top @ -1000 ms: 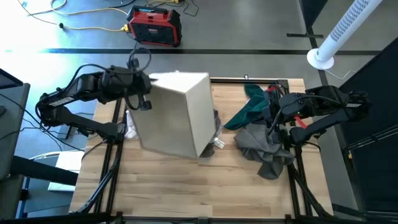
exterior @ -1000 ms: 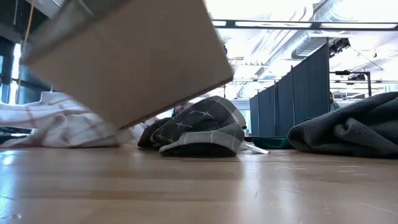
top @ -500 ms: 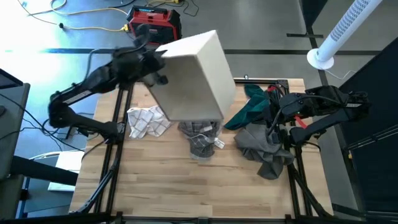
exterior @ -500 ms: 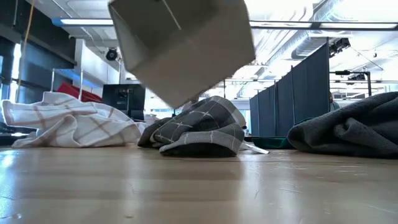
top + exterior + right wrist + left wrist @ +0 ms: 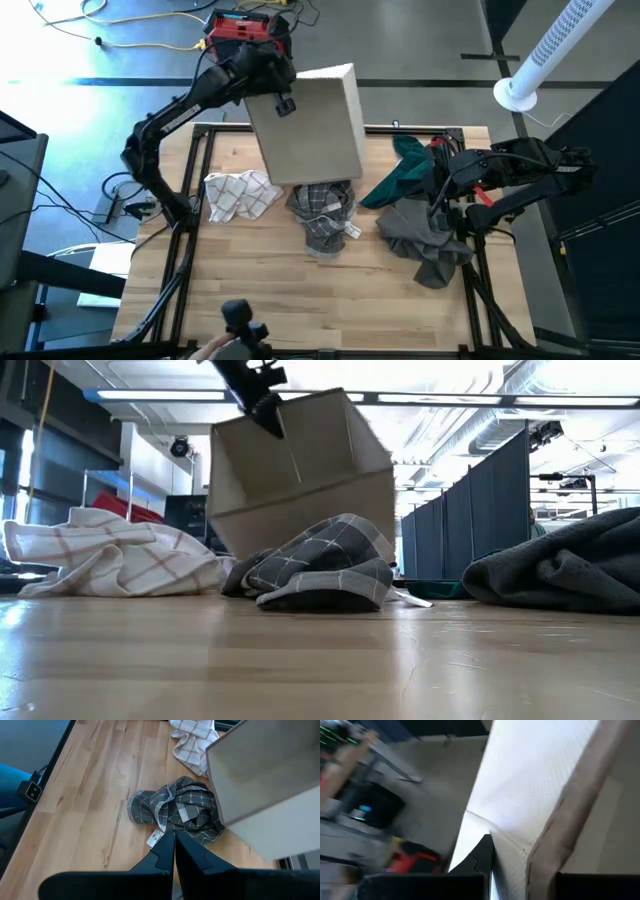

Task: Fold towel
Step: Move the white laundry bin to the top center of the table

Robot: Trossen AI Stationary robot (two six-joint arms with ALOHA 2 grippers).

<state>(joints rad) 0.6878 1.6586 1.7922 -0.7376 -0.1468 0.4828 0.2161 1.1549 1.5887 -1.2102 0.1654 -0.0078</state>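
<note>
At the near edge of the wooden table (image 5: 300, 290) a small dark object (image 5: 240, 318) showed, too unclear to name. Farther in, a dark grey checked towel (image 5: 322, 212) lay crumpled near the middle, with a white checked towel (image 5: 238, 192) just beside it on the left and a grey cloth (image 5: 425, 240) heaped to the right — a green cloth (image 5: 400, 175) behind that. The right gripper (image 5: 447, 186) hung over this heap, fingers pressed together, holding nothing. At the far edge the left gripper (image 5: 281, 95), fingers clamped on a wall of a cardboard box (image 5: 310, 125), held it tilted above the dark towel. A red case (image 5: 247, 38) sat on the floor beyond.
</note>
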